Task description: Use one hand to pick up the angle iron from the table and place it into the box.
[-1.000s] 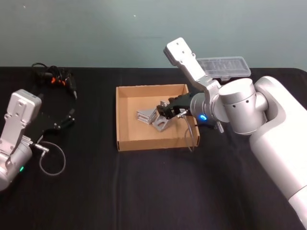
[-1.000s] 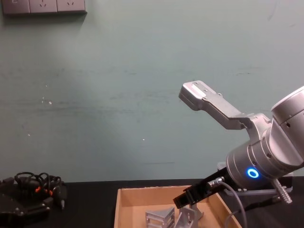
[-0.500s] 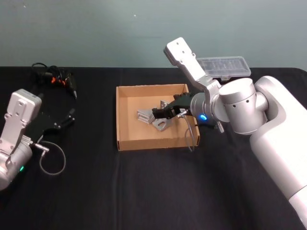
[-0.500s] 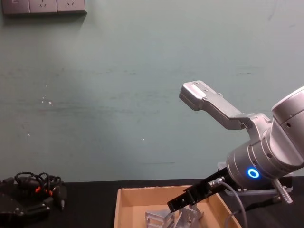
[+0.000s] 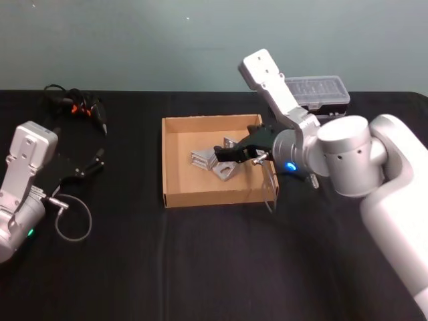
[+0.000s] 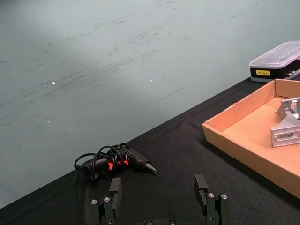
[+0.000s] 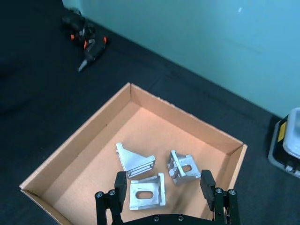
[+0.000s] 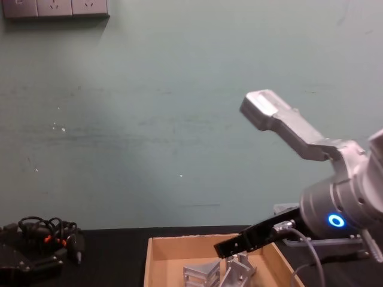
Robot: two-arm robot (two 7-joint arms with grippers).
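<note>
Three silver angle irons lie on the floor of the tan box point(image 7: 77, 146): one point(image 7: 136, 161), a second point(image 7: 146, 192) and a third point(image 7: 183, 166). My right gripper point(image 7: 164, 183) hangs open and empty just above them. From the head, the same gripper point(image 5: 231, 152) hovers over the box point(image 5: 179, 177) and the angle irons point(image 5: 225, 172). The chest view shows the right gripper point(image 8: 233, 245) above the box rim point(image 8: 157, 254). My left gripper point(image 5: 87, 167) is parked over the table point(image 5: 200, 267) at the far left, with its fingers point(image 6: 201, 187) apart and nothing between them.
A small black case with a clear lid point(image 5: 317, 90) stands behind the box at the right. A black tool with orange marks and coiled cable point(image 5: 77, 107) lies at the back left. A grey cable loop point(image 5: 73, 224) rests beside the left arm.
The right gripper has opened and left an angle iron lying in the box. The gripper and arm have since moved only slightly. The left arm has stayed put.
</note>
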